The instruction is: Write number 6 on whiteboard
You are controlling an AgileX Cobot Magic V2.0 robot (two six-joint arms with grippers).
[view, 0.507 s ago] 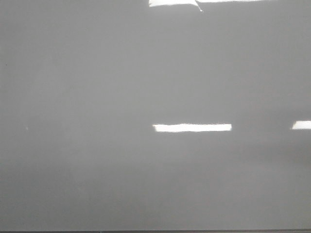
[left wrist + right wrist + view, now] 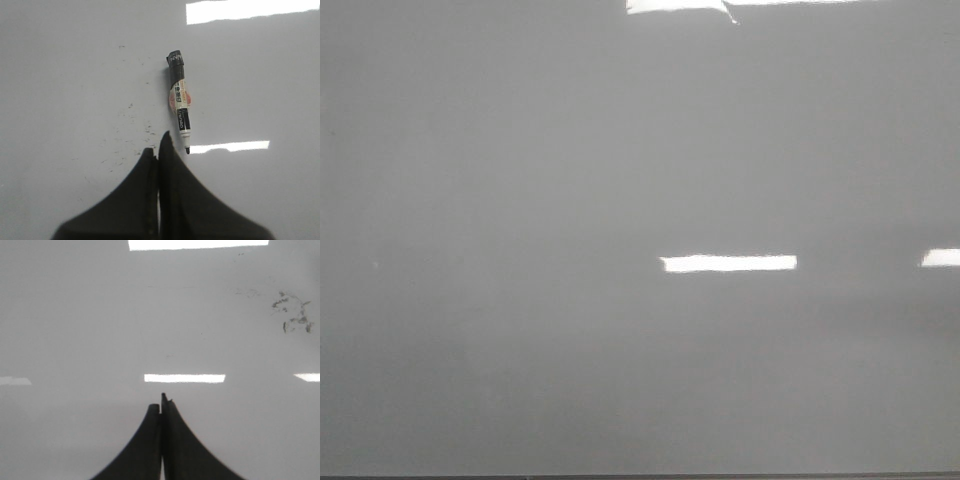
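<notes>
The whiteboard is seen in the front view as a smooth, glossy grey-white sheet filling almost the whole picture, with a thin dark edge along the bottom and bright rectangular light reflections on its sheen. No drawn digit can be made out on it in any view.

In the left wrist view, a marker is seen lying flat on the board: a slim cylinder with a black end, a white printed label at mid-body and an uncapped dark tip. The left gripper is shown with its 2 matte black, tapering fingers pressed together, empty, its tips just beside the marker's tip. Faint dark specks are scattered on the surface near them.

In the right wrist view, the right gripper is likewise closed on nothing above the bare glossy board, and a patch of grey smudges is visible well apart from it.
</notes>
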